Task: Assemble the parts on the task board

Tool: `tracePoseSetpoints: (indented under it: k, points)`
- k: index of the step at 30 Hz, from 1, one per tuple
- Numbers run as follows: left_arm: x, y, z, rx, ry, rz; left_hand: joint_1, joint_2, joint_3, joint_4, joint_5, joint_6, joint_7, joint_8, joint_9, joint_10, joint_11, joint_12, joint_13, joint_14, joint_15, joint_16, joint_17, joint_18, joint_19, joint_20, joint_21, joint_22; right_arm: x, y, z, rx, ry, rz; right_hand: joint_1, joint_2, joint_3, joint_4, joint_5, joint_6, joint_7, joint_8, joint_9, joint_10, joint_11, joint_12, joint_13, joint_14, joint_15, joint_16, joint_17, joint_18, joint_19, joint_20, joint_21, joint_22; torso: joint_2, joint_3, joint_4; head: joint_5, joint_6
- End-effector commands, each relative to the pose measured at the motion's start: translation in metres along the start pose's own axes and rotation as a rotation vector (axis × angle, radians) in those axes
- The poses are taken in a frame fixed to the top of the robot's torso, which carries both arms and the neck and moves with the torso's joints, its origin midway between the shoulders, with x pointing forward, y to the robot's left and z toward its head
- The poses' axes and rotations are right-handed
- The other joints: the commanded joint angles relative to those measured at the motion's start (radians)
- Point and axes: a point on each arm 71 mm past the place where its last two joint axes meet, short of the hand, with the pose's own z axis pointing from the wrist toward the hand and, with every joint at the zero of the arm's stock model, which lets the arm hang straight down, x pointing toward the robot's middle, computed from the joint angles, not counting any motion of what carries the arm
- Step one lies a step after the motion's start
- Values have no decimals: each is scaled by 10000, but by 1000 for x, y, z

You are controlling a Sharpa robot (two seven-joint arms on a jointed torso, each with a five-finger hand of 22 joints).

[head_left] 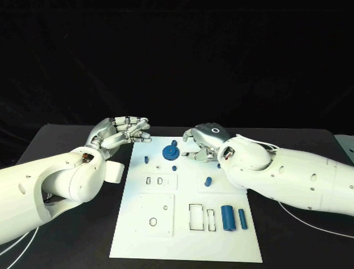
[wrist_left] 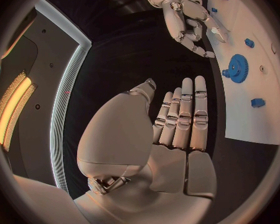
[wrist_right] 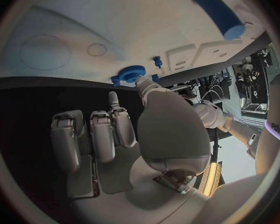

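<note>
Black cloth covers the surface, matte and soft-looking. On it lies the board, a long white rigid plate with smooth face, shallow recesses and small holes; its long axis runs away from the robot.

White-shelled arms come in from either side and meet at the board's far end. The left hand hangs over the board's far left corner, silver fingers curled in toward the thumb; the left wrist view shows nothing in it. The right hand is over the far end, just right of the gear, fingers bent down; it holds no part.

Blue, toothed and round, the gear sits between the two hands, the right one appearing slightly nearer. Judged from this, the next move turns on that gear.

Two blue cylinders lie well apart from both hands at the near right, long axes along the board. Small blue pegs dot the middle.
</note>
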Motion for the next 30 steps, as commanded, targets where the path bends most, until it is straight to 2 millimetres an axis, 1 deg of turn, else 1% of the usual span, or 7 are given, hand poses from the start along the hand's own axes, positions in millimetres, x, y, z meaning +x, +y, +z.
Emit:
tracePoseSetpoints:
  k: [1, 7, 13, 17, 21, 25, 30]
  points:
    - [1, -2, -1, 93, 200, -51, 60, -52, 41, -8, -57, -68, 100, -60, -10, -63, 3, -74, -5, -21, 18, -68, 22, 50, 25, 31, -8, -14, -16, -22, -17, 92, -560, 1791, 272, -91, 206, -102, -18, 182, -39, 38, -10, 161, -25, 133, 1430, 871, -99, 29, 1712, -180, 949, -121, -44, 2504, -19, 4, -54, -49, 40]
    - [1, -2, -1, 81, 274, -83, 70, -43, 88, -38, -54, 70, 51, 15, 24, 123, -45, -12, 23, -20, -8, -93, 80, 54, 28, 24, -11, -30, -24, -68, -46, 652, 242, 3320, 797, -299, 452, -521, -38, 295, -122, -74, -79, 245, -96, 222, 1522, 898, -160, 63, 1840, -197, 990, -175, 9, 2556, -47, 10, -160, -121, 84]
    - [2, -1, 0, 59, 393, -135, 49, -54, 168, -40, -54, 218, 17, 81, 56, 489, -111, 96, 63, -13, -46, -126, 162, 55, 37, 5, -11, -48, -25, -113, -72, 1314, 672, 3914, 927, -445, 488, -679, -60, 297, -187, -164, -125, 257, -158, 233, 1535, 906, -215, 73, 1879, -202, 1002, -223, 24, 2571, -68, 82, -219, -147, 79]
    - [2, -1, 0, 47, 422, -148, 31, -69, 228, -22, -53, 298, -9, 113, 72, 718, -155, 159, 86, -26, -67, -154, 204, 53, 25, -2, -20, -62, -23, -128, -81, 1597, 757, 3962, 942, -509, 486, -739, -25, 140, -64, -311, -182, 224, -70, 199, 1502, 908, -165, 75, 1889, -198, 993, -214, 12, 2560, -67, 125, -239, -129, 72]
    - [2, 0, 1, 41, 436, -154, 29, -75, 235, -21, -53, 303, -10, 114, 73, 737, -157, 160, 86, -34, -67, -162, 208, 52, 18, -1, -24, -65, -18, -134, -84, 1737, 878, 3944, 937, -523, 481, -761, -9, 54, 0, -388, -209, 211, -11, 187, 1491, 908, -113, 76, 1888, -192, 977, -180, -10, 2541, -55, 88, -213, -144, 53]
    - [1, 0, 1, 36, 421, -146, 27, -83, 240, -20, -53, 305, -10, 113, 73, 746, -157, 158, 85, -46, -65, -171, 211, 50, 10, 1, -29, -69, -14, -136, -85, 1790, 1024, 3931, 920, -538, 465, -765, -6, 10, 21, -424, -221, 194, 11, 172, 1476, 906, -92, 74, 1880, -188, 966, -160, -23, 2529, -59, 87, -198, -161, 16]
    - [0, 0, 1, 34, 386, -130, 27, -87, 243, -20, -53, 303, -10, 111, 72, 745, -156, 154, 84, -51, -64, -175, 212, 49, 6, 1, -31, -70, -8, -135, -85, 1808, 1128, 3891, 918, -539, 463, -767, -3, -3, 26, -435, -224, 188, 15, 166, 1470, 907, -86, 75, 1886, -188, 968, -156, -21, 2531, -57, 67, -227, -132, -7]
